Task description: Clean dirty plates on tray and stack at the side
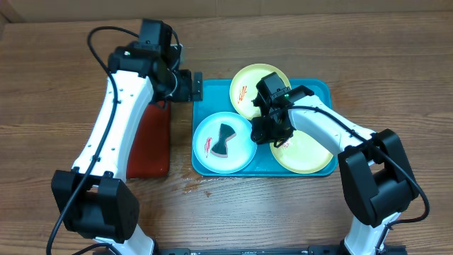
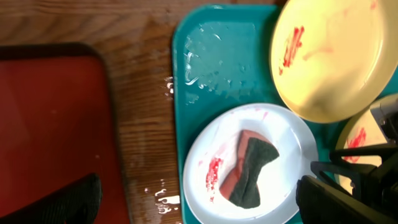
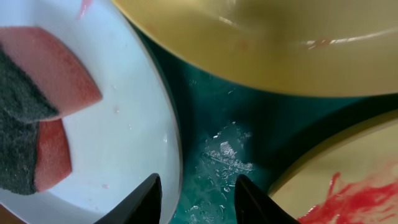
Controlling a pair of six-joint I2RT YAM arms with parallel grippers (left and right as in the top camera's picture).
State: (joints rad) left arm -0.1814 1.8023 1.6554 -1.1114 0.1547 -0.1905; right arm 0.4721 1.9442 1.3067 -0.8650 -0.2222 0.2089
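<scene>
The turquoise tray (image 1: 322,91) holds three plates. A light blue plate (image 1: 209,161) at its front left carries a red smear and a pink-and-dark-grey sponge (image 1: 225,139). A pale yellow plate (image 1: 245,79) with red smears lies at the back, and another (image 1: 308,157) at the front right. My right gripper (image 1: 267,132) is open and low between the plates. In the right wrist view its jaws (image 3: 198,190) straddle the blue plate's rim (image 3: 171,137). My left gripper (image 1: 196,86) is open and empty above the tray's back left corner. Its view shows the blue plate (image 2: 214,140), the sponge (image 2: 249,168) and the tray (image 2: 217,68).
A smaller red tray (image 1: 148,145) lies on the wooden table left of the turquoise one, under my left arm; it also shows in the left wrist view (image 2: 50,112). Water drops (image 1: 195,185) sit on the table by the tray's front left corner. The tray floor is wet (image 3: 224,155).
</scene>
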